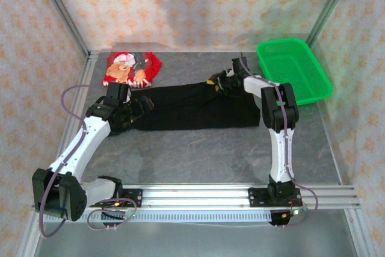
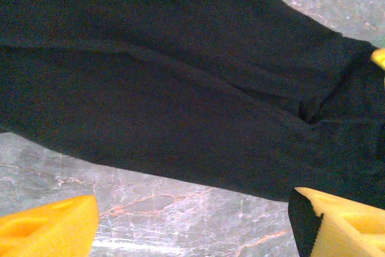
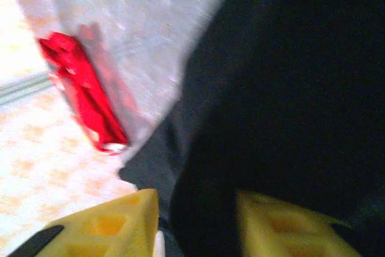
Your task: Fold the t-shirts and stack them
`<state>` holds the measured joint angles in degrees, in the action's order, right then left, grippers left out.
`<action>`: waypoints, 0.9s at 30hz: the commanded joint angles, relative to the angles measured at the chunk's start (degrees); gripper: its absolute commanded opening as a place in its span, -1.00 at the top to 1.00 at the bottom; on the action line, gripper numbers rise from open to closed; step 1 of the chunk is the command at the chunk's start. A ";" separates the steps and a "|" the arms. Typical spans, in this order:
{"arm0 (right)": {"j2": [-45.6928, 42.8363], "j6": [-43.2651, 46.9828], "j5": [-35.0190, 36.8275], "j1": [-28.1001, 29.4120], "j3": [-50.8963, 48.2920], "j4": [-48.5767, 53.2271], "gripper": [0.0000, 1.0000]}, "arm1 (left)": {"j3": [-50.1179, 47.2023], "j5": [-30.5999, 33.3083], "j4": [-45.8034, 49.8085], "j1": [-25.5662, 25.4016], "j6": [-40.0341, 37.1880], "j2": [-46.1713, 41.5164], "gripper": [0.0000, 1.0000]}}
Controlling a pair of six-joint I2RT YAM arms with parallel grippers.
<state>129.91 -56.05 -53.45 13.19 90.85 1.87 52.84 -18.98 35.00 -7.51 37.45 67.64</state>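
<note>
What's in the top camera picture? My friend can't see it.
A black t-shirt lies spread across a grey table, with the left arm at its left end and the right arm at its back edge. A red cartoon t-shirt lies at the back left, a green basket at the back right.

Right wrist view, blurred: the red shirt (image 3: 84,97) is a smear, its print unreadable. The black shirt (image 3: 289,88) runs off three edges and fills my right claw (image 3: 195,212), whose fingers are cropped below; grip undecidable.
</note>
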 commanded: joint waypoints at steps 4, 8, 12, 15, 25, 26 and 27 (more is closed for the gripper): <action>6.61 -26.71 -4.22 1.02 5.68 -35.19 0.06 | -1.79 2.34 1.64 -0.37 -1.15 -1.10 -0.66; 5.21 -27.33 -5.54 1.05 5.39 -36.97 0.00 | -2.08 3.85 2.82 -0.31 -1.42 -1.10 -0.66; -0.46 -23.26 -5.43 0.55 -0.04 -32.91 0.00 | -2.28 5.75 5.12 0.81 0.38 -0.84 -0.67; -6.77 -13.98 -3.65 -0.18 -4.28 -21.24 -0.01 | -2.52 6.68 7.98 4.03 3.38 -0.43 -0.67; -20.16 17.30 2.91 0.43 -7.56 15.79 -0.11 | -0.94 11.31 15.02 12.39 4.21 4.73 -0.66; -20.77 17.61 2.78 0.41 -8.60 15.69 -0.13 | -0.91 11.30 14.39 13.13 4.13 5.76 -0.65; -21.47 17.84 2.47 0.43 -10.04 15.11 -0.17 | -0.96 11.46 13.61 13.80 4.04 6.72 -0.65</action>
<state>109.86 -45.58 -52.36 13.45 85.14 9.45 51.37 -9.96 47.79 4.36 40.71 72.25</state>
